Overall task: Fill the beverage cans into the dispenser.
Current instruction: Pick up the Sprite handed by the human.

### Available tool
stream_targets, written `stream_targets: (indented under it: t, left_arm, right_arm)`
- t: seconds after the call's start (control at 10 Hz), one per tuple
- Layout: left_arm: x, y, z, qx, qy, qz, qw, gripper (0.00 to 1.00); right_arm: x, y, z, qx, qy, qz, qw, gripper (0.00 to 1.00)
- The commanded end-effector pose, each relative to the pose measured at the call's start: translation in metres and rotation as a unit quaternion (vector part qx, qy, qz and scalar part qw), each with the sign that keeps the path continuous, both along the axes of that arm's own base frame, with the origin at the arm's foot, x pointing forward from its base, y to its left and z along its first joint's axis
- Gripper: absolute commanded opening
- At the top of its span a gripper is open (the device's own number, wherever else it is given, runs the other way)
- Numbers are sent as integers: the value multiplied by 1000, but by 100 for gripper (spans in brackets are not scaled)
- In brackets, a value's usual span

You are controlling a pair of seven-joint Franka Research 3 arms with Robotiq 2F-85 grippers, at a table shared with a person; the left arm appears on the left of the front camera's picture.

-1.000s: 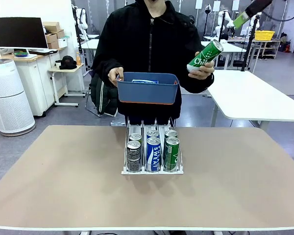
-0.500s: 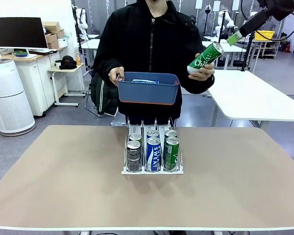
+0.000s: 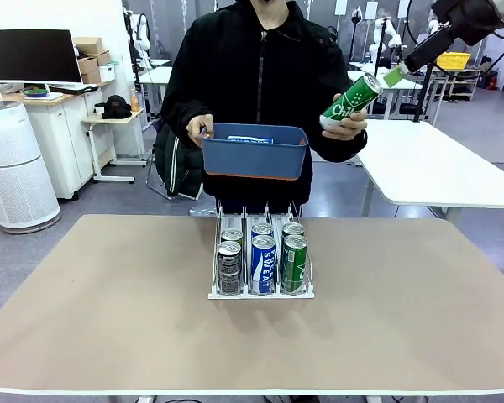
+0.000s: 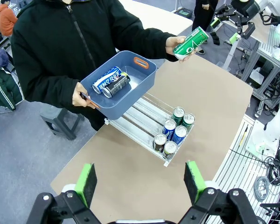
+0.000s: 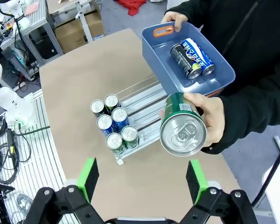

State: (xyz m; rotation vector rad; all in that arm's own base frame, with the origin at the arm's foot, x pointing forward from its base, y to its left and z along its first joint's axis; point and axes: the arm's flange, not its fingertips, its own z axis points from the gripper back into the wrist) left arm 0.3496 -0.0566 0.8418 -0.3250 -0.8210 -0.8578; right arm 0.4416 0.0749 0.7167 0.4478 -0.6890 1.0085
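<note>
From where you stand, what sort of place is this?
Probably a research lab or workshop: several white work tables, a monitor and cardboard boxes on a cabinet, and loose cables beside the brown table.

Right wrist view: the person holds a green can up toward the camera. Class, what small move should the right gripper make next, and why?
Probably ease the right gripper forward toward the green can. Its jaws stand open and empty, the can lies ahead with its silver top facing the gripper, and the person's hand offers it beside the blue bin, apart from it.
</note>
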Motion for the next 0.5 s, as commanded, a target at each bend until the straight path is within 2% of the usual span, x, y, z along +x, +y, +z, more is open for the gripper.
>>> stream_targets:
  t: [0.0, 0.4]
  left_arm:
    - [0, 0, 1, -12, 2, 1, 1000, 100]
    - [0, 0, 1, -12, 2, 1, 1000, 100]
  right_arm:
    - [-2, -1, 1, -5, -2, -1, 1000, 100]
    - [-2, -1, 1, -5, -2, -1, 1000, 100]
